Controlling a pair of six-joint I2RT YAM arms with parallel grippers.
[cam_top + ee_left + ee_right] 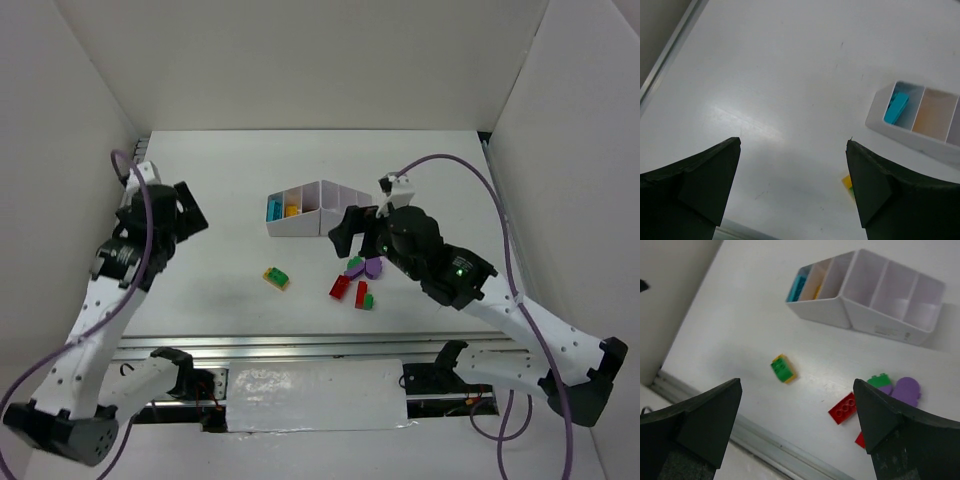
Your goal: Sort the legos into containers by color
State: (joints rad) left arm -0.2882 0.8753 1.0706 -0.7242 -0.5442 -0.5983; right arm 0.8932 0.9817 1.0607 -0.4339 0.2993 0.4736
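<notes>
The white compartment tray [318, 222] stands mid-table, also seen in the left wrist view [900, 134] and the right wrist view [875, 322]. A light blue brick [273, 208] [896, 108] lies in its leftmost slot and a yellow one [291, 210] in the slot beside it. On the table are a green-and-yellow brick [276, 277] [783, 368], a red brick [340, 287] [844, 408], purple bricks [375, 266] [907, 390] with a green one [879, 380] on them, and a red-and-green brick [364, 298]. My right gripper [348, 228] [796, 382] hovers open and empty above the loose bricks. My left gripper [190, 215] [793, 141] is open and empty, left of the tray.
White walls enclose the table on the left, back and right. A metal rail [300, 345] runs along the near edge, seen in the right wrist view as a grey strip [765, 445]. Purple cables [500, 215] loop over both arms.
</notes>
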